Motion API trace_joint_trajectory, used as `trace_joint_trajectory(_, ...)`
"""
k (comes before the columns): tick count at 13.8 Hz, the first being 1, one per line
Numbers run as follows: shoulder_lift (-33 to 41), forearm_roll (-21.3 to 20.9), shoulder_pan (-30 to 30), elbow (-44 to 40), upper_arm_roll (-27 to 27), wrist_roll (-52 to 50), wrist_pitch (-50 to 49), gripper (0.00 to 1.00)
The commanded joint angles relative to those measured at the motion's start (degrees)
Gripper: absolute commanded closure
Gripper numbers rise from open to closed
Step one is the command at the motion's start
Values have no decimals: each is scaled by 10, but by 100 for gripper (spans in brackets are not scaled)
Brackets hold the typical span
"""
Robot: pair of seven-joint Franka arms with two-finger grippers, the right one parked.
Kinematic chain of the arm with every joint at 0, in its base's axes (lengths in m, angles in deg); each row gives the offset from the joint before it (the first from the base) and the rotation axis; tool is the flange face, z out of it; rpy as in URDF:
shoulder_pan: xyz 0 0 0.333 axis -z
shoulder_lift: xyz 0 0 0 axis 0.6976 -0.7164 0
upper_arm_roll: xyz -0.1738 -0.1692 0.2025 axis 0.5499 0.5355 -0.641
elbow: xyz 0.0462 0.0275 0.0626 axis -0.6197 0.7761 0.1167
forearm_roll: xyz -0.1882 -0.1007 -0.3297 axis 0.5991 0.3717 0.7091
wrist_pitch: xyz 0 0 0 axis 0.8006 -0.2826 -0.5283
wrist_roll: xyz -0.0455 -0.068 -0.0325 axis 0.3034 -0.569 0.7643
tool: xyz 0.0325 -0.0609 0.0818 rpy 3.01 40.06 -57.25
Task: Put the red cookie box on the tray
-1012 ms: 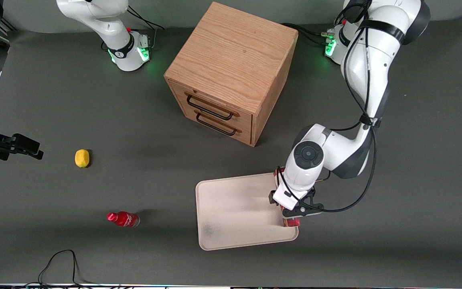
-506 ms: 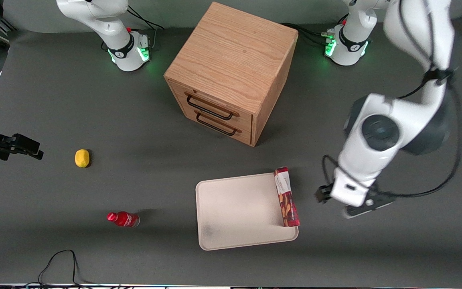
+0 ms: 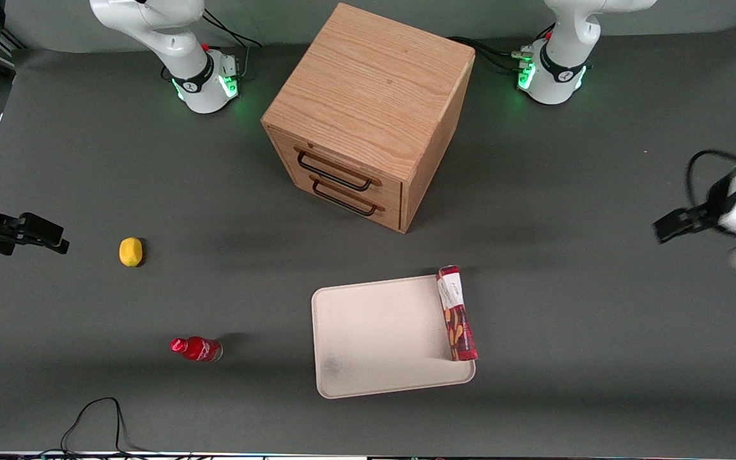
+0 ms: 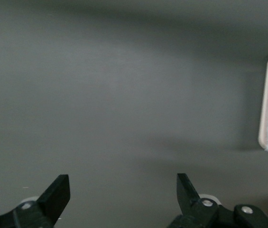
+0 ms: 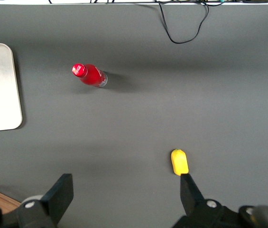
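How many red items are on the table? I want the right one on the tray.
2. The red cookie box stands edge-on along the tray edge toward the working arm. The small red bottle lies toward the parked arm's end. The gripper hangs open, away from both.

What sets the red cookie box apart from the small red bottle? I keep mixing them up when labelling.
The red cookie box is a long, thin carton with a white label and cookie pictures; the red bottle is short and round with a cap. The box stands along the tray's edge; the bottle lies on the bare table toward the parked arm's end. Both are red. The gripper is open, clear of both.
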Motion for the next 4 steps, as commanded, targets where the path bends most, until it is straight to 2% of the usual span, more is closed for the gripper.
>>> trace_joint_trajectory(1, 75, 7, -1, 56, -21, 64, -15, 0)
trace_joint_trajectory(4, 88, 36, -1, 54, -28, 66, -36, 0)
